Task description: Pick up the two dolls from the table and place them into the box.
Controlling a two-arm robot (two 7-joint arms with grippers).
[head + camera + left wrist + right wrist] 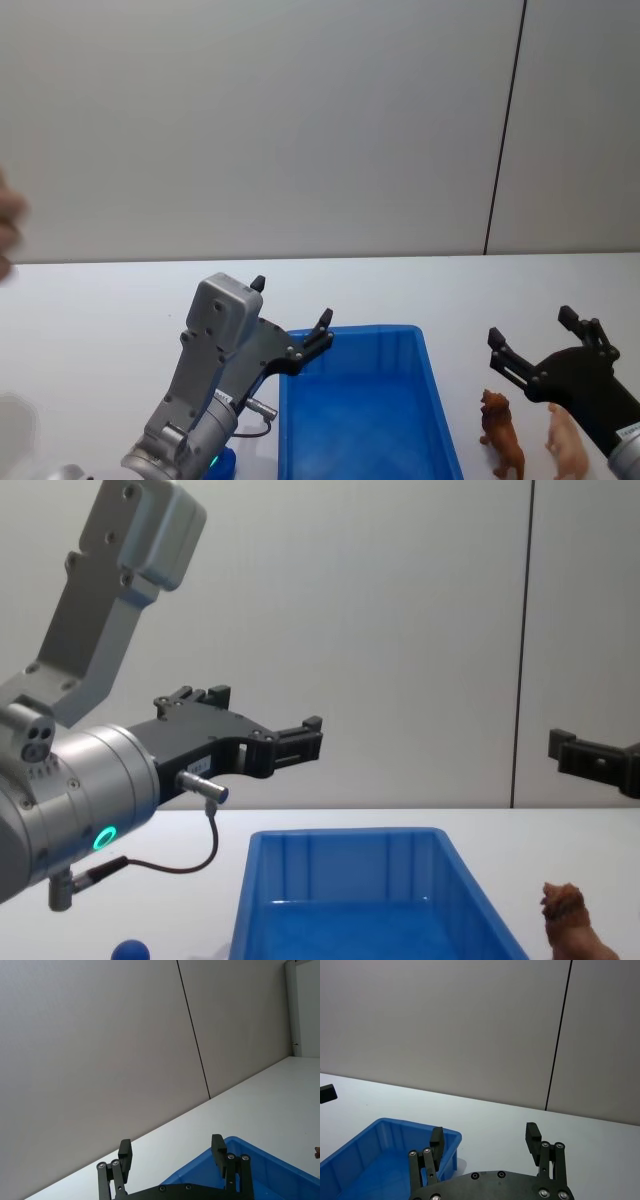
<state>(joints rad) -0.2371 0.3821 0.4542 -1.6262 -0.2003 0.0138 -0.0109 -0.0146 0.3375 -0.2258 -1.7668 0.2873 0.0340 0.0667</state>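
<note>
**Table** [100, 310]: white surface running out to a pale wall, beneath both grippers.

**Box** [370, 330]: bright blue bin, open side up, lying lower than both grippers and between them. Its far left corner sits just under the left gripper's fingertips. It lies to the left of the right gripper. The chest view shows its ribbed inner walls and thick rim [345, 833]. Its far corner also appears past the fingers in the left wrist view [260, 1160], and its far right corner in the right wrist view [390, 1135].

**Left gripper** [292, 302]: raised above the table and pointing forward, its 2 black fingers spread wide with nothing between them [171, 1146]. In the chest view it hangs well above the box rim [265, 715].

**Right gripper** [531, 327]: also held off the table, fingers parted and empty [484, 1133].

**Brown doll** [502, 435]: a 4-legged animal standing upright on the table, just right of the box, below and slightly behind the right gripper's left fingertip. Its head shows in the chest view [572, 920].

**Pale pinkish doll** [567, 445]: stands just right of the brown doll, under the right gripper's body, which seems to hide part of it.

**Small blue rounded object** [225, 462]: on the table beneath the left arm, left of the box [130, 950]. What it is cannot be told.
</note>
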